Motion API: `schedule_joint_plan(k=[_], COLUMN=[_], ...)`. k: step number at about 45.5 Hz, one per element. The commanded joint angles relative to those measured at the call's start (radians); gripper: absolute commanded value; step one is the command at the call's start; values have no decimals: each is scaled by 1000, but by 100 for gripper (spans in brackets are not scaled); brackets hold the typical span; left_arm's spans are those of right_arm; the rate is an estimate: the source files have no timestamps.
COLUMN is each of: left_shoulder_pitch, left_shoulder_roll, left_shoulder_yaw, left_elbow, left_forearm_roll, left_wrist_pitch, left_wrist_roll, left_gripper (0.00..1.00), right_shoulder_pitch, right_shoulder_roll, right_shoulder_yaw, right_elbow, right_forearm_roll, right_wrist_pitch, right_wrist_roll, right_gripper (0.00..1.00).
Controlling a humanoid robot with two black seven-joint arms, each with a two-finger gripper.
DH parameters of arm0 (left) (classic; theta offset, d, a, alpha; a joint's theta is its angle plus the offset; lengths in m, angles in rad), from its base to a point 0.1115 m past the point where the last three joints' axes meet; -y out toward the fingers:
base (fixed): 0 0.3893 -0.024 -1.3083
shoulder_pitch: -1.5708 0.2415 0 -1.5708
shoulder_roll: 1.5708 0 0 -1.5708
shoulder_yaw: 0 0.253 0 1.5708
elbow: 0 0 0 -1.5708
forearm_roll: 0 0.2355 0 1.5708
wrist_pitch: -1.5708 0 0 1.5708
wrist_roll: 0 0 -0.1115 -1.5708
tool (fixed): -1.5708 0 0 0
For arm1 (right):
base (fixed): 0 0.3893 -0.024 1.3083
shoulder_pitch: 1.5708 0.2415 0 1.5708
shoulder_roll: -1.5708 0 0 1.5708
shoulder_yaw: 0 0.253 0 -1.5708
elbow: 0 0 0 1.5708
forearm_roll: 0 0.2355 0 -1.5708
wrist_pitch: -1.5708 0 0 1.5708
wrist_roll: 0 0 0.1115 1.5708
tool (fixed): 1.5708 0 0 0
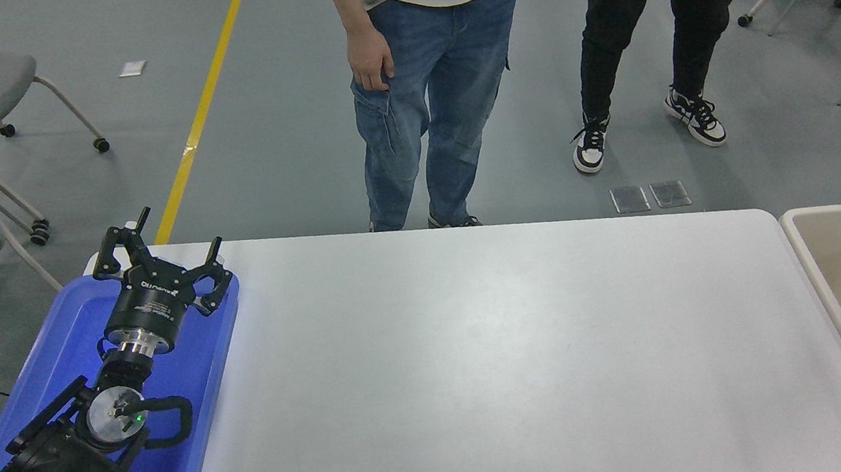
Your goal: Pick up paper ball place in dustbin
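Lengthwise toward the camera, dustbin (pixel 811 255) beside table (pixel 482 356).

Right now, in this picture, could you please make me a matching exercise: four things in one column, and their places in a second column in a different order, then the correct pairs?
Things:
1. blue tray
2. dustbin
3. left gripper
4. yellow line

Places:
A. on the floor beyond the table's far left corner
B. at the table's right edge
C. on the table's left end
D. above the tray's far part, fingers spread

Pairs: 1-C, 2-B, 3-D, 4-A
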Motion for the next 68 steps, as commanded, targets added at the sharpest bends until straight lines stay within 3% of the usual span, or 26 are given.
schedule_joint_plan(k=[1, 5, 6, 11, 16, 17, 50, 68], left_shoulder_pitch=[0, 0, 0, 0, 0, 0, 0, 0], left_shoulder_roll=[0, 0, 0, 0, 0, 0, 0, 0], left_shoulder_yaw=[0, 0, 0, 1, 0, 0, 0, 0], left_elbow=[0, 0, 0, 0, 0, 0, 0, 0], left_forearm_roll=[0, 0, 0, 0, 0, 0, 0, 0], left_wrist_pitch=[0, 0, 0, 0, 0, 0, 0, 0], left_wrist_roll=[0, 0, 0, 1, 1, 0, 0, 0], left_gripper=[100, 100, 100, 100, 100, 100, 100, 100], right_shoulder_pitch=[-40, -38, -38, -38, -33, -32, 71, 269], right_shoulder_roll=[19, 19, 19, 19, 19, 19, 35, 39], right_shoulder_yaw=[20, 23, 22, 20, 22, 20, 51, 621], right_elbow=[-10, -10, -10, -10, -10, -10, 12, 137], right_forearm_roll=[21, 21, 21, 23, 23, 23, 26, 26], right_wrist_pitch=[-42, -50, -54, -77, -109, -116, -102, -102], right_wrist_roll=[-16, -16, -16, -16, -15, -15, -15, -6], right_gripper=[0, 0, 5, 53, 96, 100, 100, 100])
